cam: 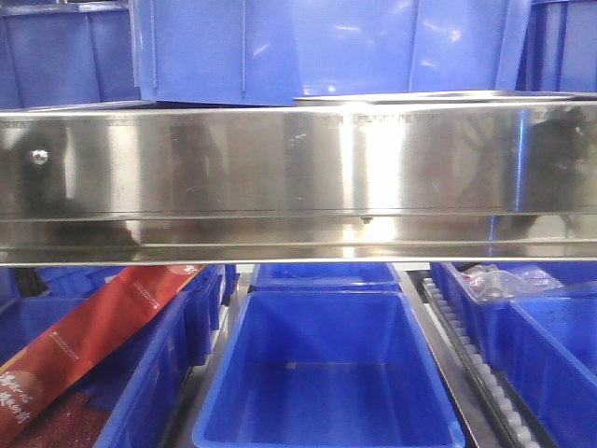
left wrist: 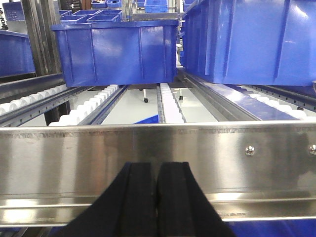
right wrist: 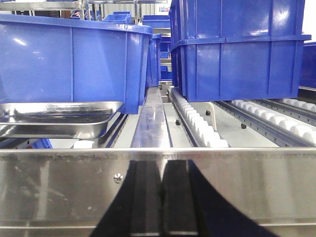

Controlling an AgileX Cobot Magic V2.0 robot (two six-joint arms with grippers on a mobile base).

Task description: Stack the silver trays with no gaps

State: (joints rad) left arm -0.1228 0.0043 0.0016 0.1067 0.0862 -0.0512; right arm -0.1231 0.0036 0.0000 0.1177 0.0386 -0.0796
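In right-wrist view (not left's): silver trays (right wrist: 49, 116).

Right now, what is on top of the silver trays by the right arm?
Nothing: a blue bin stands behind the silver trays; their near part shows bare steel. Their far rim shows in front of the bin.

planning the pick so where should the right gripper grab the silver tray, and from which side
Probably the near rim of the silver tray, toward its right front corner, coming straight in from the front over the steel band. That thin flat lip faces the right gripper and shows free, while the blue bin blocks the far side.
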